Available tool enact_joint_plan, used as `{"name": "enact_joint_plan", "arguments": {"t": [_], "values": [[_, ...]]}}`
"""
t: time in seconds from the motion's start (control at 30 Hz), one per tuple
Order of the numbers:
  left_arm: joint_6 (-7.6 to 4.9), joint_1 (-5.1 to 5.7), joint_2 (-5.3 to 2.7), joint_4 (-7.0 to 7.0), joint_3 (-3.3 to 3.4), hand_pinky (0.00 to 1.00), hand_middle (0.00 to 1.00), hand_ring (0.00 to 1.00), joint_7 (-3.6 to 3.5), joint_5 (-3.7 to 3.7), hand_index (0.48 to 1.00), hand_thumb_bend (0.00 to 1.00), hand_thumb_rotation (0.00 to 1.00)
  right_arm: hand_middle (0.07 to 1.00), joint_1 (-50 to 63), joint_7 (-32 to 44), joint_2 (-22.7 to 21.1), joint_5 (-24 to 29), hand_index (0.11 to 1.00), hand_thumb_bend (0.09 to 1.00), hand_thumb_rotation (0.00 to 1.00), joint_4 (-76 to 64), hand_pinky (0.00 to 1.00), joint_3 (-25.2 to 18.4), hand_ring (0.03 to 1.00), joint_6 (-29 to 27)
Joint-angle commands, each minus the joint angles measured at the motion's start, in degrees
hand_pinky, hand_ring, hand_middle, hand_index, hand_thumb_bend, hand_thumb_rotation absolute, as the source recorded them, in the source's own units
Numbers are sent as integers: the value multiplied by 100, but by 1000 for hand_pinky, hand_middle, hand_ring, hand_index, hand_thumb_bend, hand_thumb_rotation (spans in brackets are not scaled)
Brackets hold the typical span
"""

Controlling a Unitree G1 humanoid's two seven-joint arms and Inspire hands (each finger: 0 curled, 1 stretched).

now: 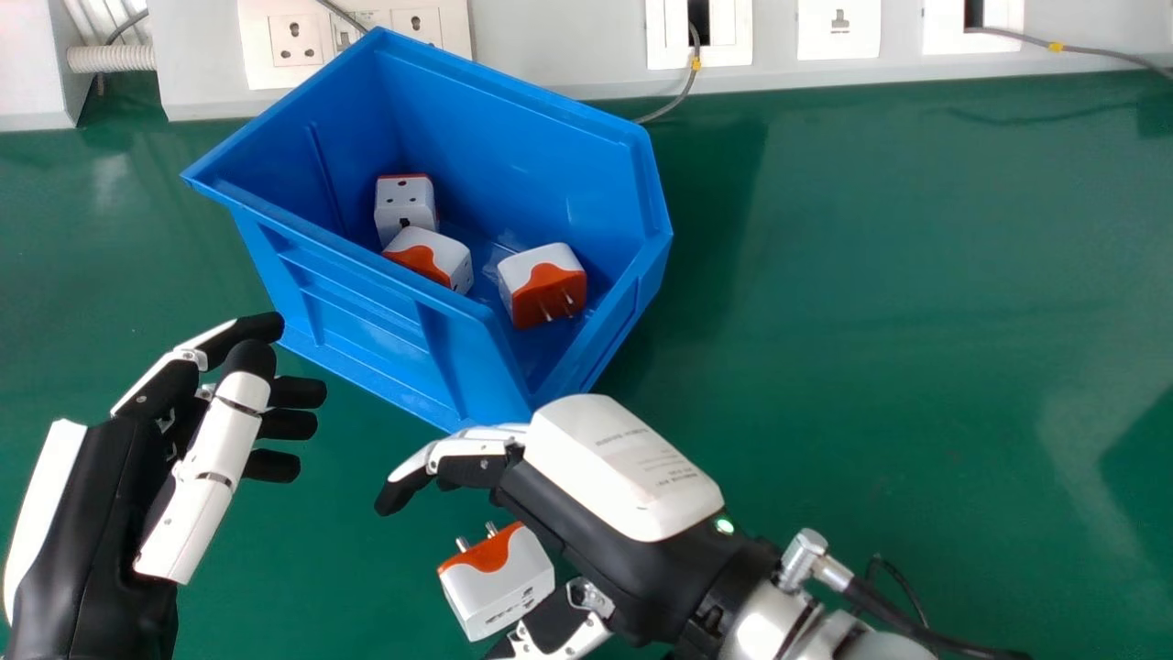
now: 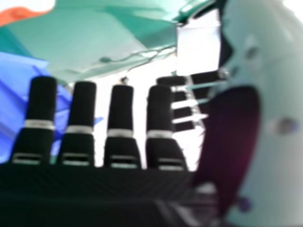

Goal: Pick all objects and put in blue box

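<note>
1. Got the right hand point(image 1: 623, 467) relaxed, grasping nothing, beside the loose adapter point(image 1: 504, 591) on the worktop point(image 1: 871, 321), probably for a thumb-side pinch.
2. Nice and near the blue box point(image 1: 367, 321) (handy for joining three adapters point(image 1: 548, 291)).
3. Left hand point(image 1: 206, 467) idle, head view's left.

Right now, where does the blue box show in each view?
Head view: the blue box is upper left of centre.
Right hand view: its blue wall is partly hidden behind the right hand's fingers.
Shared landmark: the green table.
</note>
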Motion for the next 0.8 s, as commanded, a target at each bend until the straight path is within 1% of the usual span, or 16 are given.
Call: {"name": "enact_joint_plan", "arguments": {"t": [0.0, 0.2, 0.4, 0.5, 0.63, 0.77], "values": [[-30, -26, 51, -168, 41, 569, 653, 642, 24, 25, 792, 449, 801, 753, -152, -105, 101, -6, 693, 626, 107, 15, 607, 38, 730, -108], [-14, -45, 54, -189, 40, 566, 653, 641, 17, 45, 791, 450, 802, 757, -355, -249, 65, -106, 698, 637, 104, 409, 618, 152, 735, -302], [-23, -88, 75, -149, 55, 566, 653, 641, 9, 55, 791, 454, 802, 758, -588, -269, 38, -234, 699, 639, 103, 810, 620, 250, 736, -389], [-27, -107, 80, -134, 52, 565, 653, 641, 11, 64, 791, 462, 802, 759, -684, -249, 66, -294, 700, 641, 100, 1026, 623, 303, 737, -368], [-41, -114, 81, -117, 54, 564, 653, 641, 6, 65, 790, 465, 803, 760, -797, -296, 62, -423, 701, 642, 91, 1296, 624, 406, 738, -347], [-33, -169, 92, -75, 60, 564, 653, 641, 5, 65, 790, 468, 803, 764, -946, -351, 77, -583, 702, 642, 74, 1580, 626, 468, 739, -328]]}}
